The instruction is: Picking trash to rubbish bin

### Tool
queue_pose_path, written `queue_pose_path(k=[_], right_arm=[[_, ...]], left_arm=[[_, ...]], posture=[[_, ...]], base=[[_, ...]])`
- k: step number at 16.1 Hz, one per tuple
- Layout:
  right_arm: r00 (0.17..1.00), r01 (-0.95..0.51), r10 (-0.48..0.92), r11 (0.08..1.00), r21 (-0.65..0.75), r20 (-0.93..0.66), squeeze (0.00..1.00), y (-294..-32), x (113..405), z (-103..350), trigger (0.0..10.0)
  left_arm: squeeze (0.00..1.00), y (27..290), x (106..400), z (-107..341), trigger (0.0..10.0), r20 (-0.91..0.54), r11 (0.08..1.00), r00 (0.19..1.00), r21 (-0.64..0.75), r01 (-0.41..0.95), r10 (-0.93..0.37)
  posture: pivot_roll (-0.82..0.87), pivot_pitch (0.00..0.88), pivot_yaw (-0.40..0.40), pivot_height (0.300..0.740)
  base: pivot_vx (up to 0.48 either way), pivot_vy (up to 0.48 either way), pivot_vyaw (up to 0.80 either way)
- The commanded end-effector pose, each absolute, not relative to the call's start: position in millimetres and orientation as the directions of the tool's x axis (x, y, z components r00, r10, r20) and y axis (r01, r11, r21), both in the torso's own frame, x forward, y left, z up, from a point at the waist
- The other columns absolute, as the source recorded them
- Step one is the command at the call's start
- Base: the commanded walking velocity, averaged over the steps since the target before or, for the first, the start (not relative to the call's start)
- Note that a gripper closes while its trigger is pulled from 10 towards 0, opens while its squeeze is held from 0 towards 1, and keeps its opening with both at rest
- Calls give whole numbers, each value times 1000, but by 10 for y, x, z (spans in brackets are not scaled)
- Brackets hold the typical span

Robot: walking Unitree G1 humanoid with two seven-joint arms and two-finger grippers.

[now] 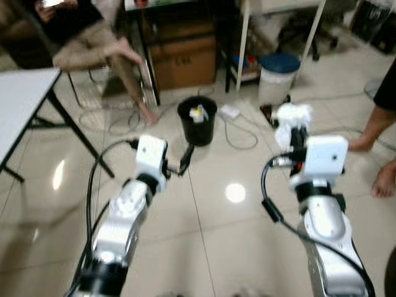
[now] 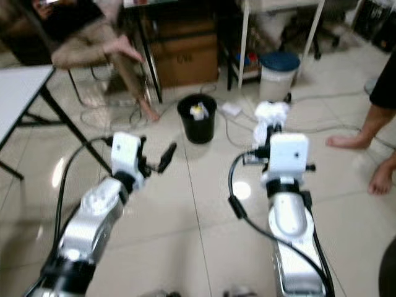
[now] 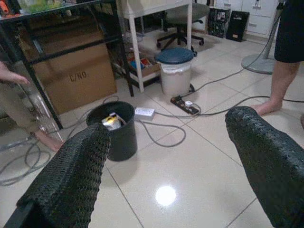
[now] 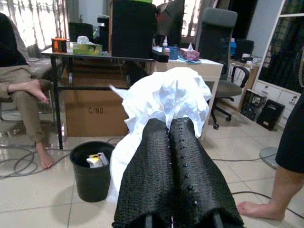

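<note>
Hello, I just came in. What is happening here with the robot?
The robot is carrying trash to a bin. Its right gripper is shut on a crumpled white plastic bag, held up above the tiled floor. The small black bin stands on the floor a little ahead and already holds some rubbish. The left gripper is open and holds nothing. One person sits at the back left, and another stands at the right.
</note>
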State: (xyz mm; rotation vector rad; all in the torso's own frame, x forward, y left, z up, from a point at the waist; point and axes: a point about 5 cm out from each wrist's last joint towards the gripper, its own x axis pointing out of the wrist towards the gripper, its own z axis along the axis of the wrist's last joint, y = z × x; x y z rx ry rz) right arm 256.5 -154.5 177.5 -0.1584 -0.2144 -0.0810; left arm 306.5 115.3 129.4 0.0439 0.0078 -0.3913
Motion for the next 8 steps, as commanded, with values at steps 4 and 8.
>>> queue_pose_path(k=[4, 8], right_arm=[[971, 105, -69, 983, -150, 228, 0, -1561, 2547, 1793, 10000], [973, 104, -69, 983, -153, 222, 0, -1559, 2538, 1781, 10000]], left_arm=[[0, 1111, 3043, 1286, 10000, -19, 918, 920, 44, 393, -393], [0, 1107, 3038, 1278, 10000, -23, 918, 919, 43, 393, -393]], posture=[[-88, 133, 72, 740], [-92, 137, 73, 740]], base=[[480, 0, 116], [480, 0, 0]])
